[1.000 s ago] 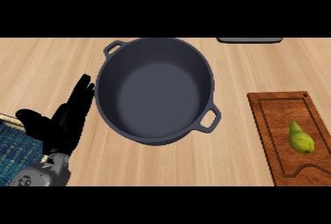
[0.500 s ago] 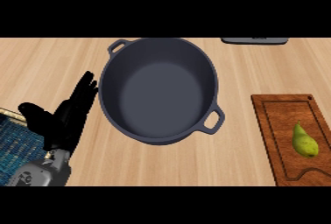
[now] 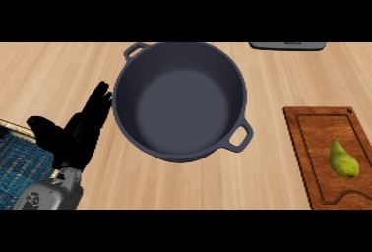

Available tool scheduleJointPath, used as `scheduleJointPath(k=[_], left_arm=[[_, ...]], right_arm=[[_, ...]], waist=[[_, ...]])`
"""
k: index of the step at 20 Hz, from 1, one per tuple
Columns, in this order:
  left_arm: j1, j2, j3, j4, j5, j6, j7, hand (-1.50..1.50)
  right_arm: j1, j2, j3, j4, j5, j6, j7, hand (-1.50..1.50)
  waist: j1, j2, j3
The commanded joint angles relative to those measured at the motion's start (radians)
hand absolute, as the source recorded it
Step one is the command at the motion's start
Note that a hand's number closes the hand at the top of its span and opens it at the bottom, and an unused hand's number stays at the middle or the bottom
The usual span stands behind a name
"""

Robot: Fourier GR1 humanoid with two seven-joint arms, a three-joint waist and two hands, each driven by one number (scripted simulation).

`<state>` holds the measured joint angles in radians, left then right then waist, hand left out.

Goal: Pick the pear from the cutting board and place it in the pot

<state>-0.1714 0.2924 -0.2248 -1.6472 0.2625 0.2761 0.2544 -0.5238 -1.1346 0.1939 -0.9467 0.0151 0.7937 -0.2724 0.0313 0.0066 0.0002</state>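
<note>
Surface: pale wood, running to every edge of the view, with bare stretches left of the pot and between the pot and the board.
Pot: dark grey, oval, nothing inside, two loop handles, one at upper left and one at lower right; it stands in the middle.
Cutting board: brown wood with a groove round its rim, at the right edge, apart from the pot's lower-right handle.
Left hand: black, released, fingers straight and pointing up, just beside the pot's left wall, holding nothing.
Blue woven mat: at the left edge, partly under the forearm.
Dark flat object: at the top edge, cut off.
Pear: green, lying on the board's lower right part, well apart from the pot.
</note>
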Motion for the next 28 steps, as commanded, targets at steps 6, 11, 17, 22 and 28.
scheduleJointPath(k=[6, 11, 17, 22, 28], left_arm=[[-0.005, -0.041, 0.019, 0.039, -0.030, -0.009, -0.005, 0.00], [0.042, -0.025, 0.037, -0.015, -0.041, -0.023, 0.030, 0.00], [-0.003, -0.046, 0.075, -0.005, -0.047, -0.049, 0.045, 0.00], [0.103, -0.049, 0.088, -0.052, -0.048, -0.079, 0.007, 0.00], [0.096, -0.088, 0.071, -0.083, -0.094, -0.071, 0.055, 0.00]], right_arm=[[-0.080, 0.093, 0.074, 0.115, 0.189, 0.087, -0.048, -1.50], [-0.037, 0.106, 0.102, 0.123, 0.299, 0.029, -0.088, -1.50], [0.015, 0.124, 0.049, 0.084, 0.324, 0.026, -0.071, -1.50], [0.073, 0.188, -0.028, -0.020, 0.275, 0.011, 0.034, -1.50], [0.095, 0.263, -0.090, -0.109, 0.282, 0.060, 0.171, -1.50]], waist=[[-0.016, -0.001, 0.000], [-0.020, -0.004, 0.000], [-0.032, -0.007, 0.000], [-0.035, -0.009, -0.001], [-0.034, -0.009, -0.001]])
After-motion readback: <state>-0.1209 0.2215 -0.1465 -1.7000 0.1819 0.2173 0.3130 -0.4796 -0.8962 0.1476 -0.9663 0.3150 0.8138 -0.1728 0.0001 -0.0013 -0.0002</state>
